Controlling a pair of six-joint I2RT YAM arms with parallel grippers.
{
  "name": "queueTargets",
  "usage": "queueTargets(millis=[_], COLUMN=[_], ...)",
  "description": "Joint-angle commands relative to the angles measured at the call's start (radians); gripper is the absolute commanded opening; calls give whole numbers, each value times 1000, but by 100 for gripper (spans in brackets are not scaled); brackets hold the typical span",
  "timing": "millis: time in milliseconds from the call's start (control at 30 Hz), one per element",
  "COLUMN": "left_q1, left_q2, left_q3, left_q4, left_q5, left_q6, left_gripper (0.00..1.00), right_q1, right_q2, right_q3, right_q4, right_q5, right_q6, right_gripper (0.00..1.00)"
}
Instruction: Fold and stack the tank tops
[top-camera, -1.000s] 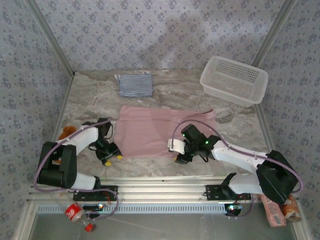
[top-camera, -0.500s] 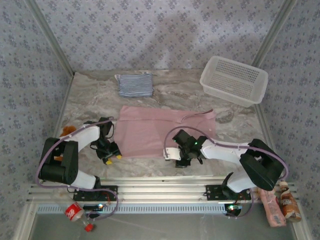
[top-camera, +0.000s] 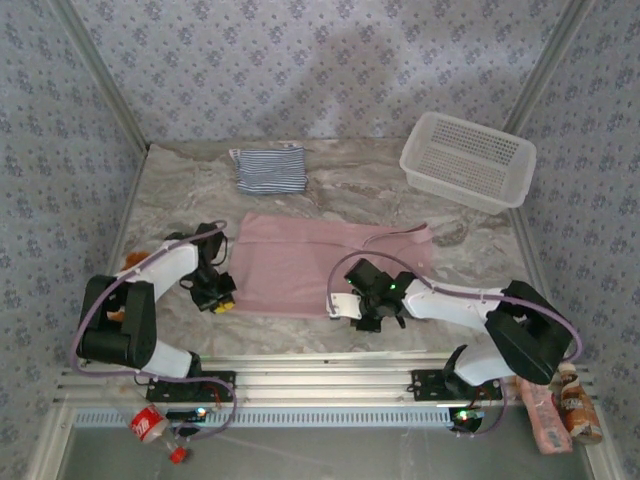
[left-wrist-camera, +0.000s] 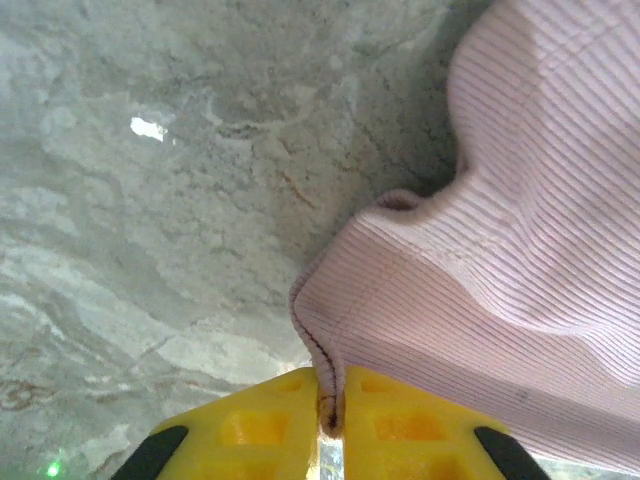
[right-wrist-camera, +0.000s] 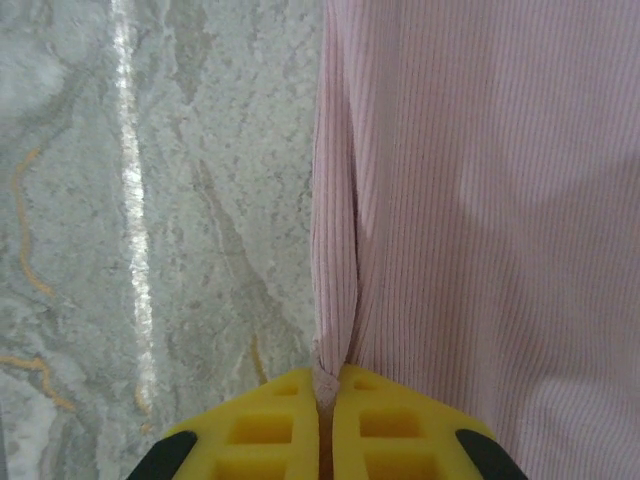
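Right, left gripper (left-wrist-camera: 330, 405) is pinched shut on the pink tank top's (top-camera: 300, 262) near-left corner, right gripper (right-wrist-camera: 325, 395) clamped on its near edge, prob. so both lift the hem & fold it back. Striped tank top (top-camera: 270, 170) lies folded at the far side, well apart.

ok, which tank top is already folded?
The navy-striped top at the far side: a compact bundle. The pink top lies spread out, left hand and right hand pinching its near edge.

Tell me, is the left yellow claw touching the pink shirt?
Touching. In the left wrist view, the left gripper is shut on the pink tank top, its edge pinched between the yellow fingers.
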Motion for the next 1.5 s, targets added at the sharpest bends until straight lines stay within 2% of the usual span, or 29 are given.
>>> queueTargets(millis=[0,133,733,967,1467], left_q1=[-2,-2,48,85,97], left_q2=[-44,-5,206,238,376], left_q3=[47,109,316,351,468], left_q4=[-87,-103,-86,-96,-105], left_q5=[5,27,59,55,26], left_q6=[5,23,75,98,148], left_gripper=[5,3,4,4,7], right_q1=[-15,-53,-273,-300,-328], right_q2=[-41,-34,95,137,264], right_q3=[37,67,190,216,298], right_q4=[-77,-103,-57,-43,11], right_q5=[-52,-83,-154,-148,-113], right_q6=[46,43,1,-4,6], right_gripper=[7,6,6,7,7])
